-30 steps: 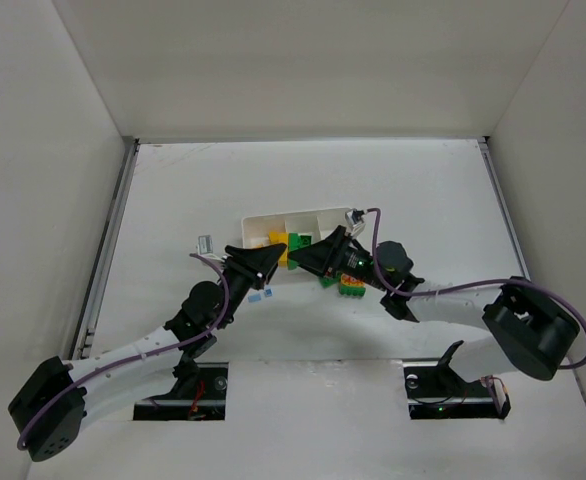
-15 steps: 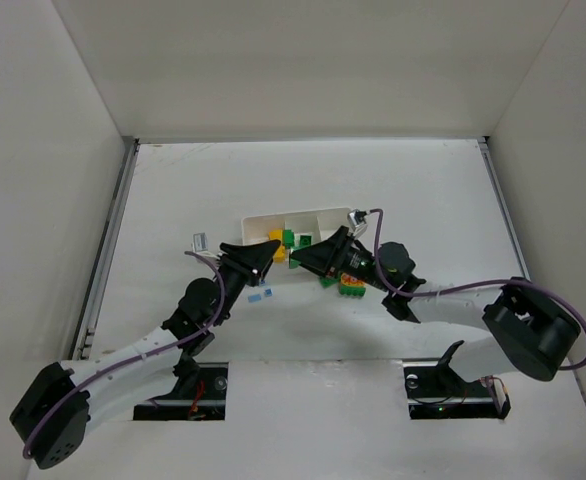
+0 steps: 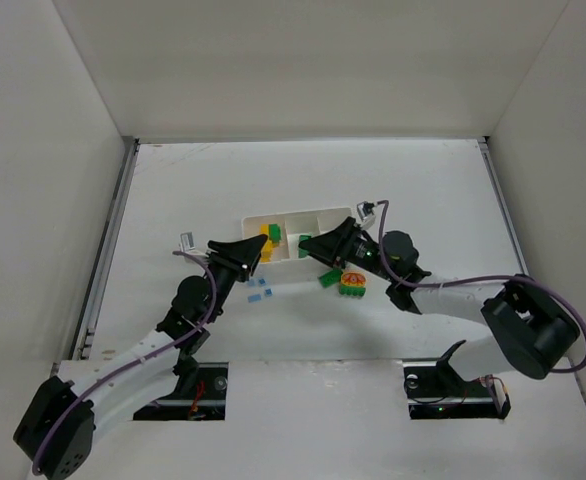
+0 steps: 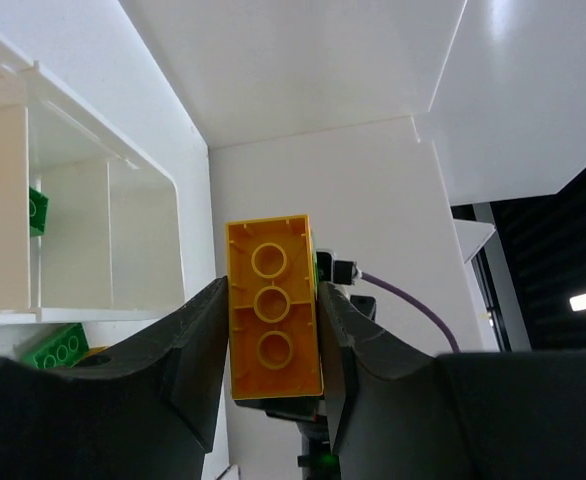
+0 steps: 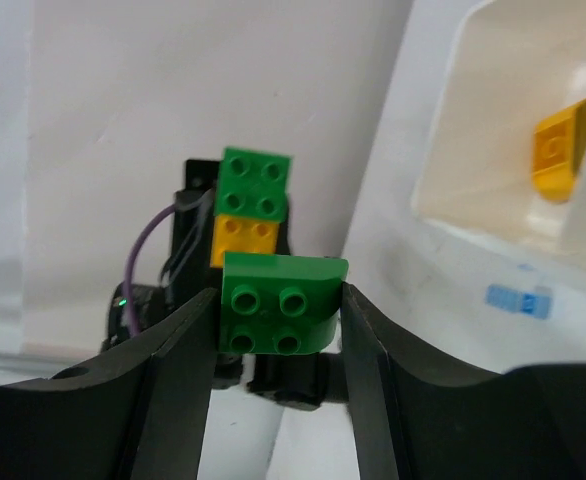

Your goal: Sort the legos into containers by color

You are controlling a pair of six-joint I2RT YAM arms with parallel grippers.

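Overhead, the left end effector [image 4: 271,300] clamping a yellow-orange brick [image 4: 273,345] and the right end effector [image 5: 281,298] clamping a green brick [image 5: 278,318] crowd the six o'clock rim of the tray [image 3: 323,212], hiding parts of its compartments.

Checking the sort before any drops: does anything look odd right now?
Yes. The yellow brick in the left pincer seems to have a green brick stuck on it, so both colours would drop together.

A yellow-orange lego [image 4: 273,320] clamped between the left fingers [image 4: 188,350], white tray [image 4: 108,230] at left, green lego [image 4: 37,212] inside one compartment
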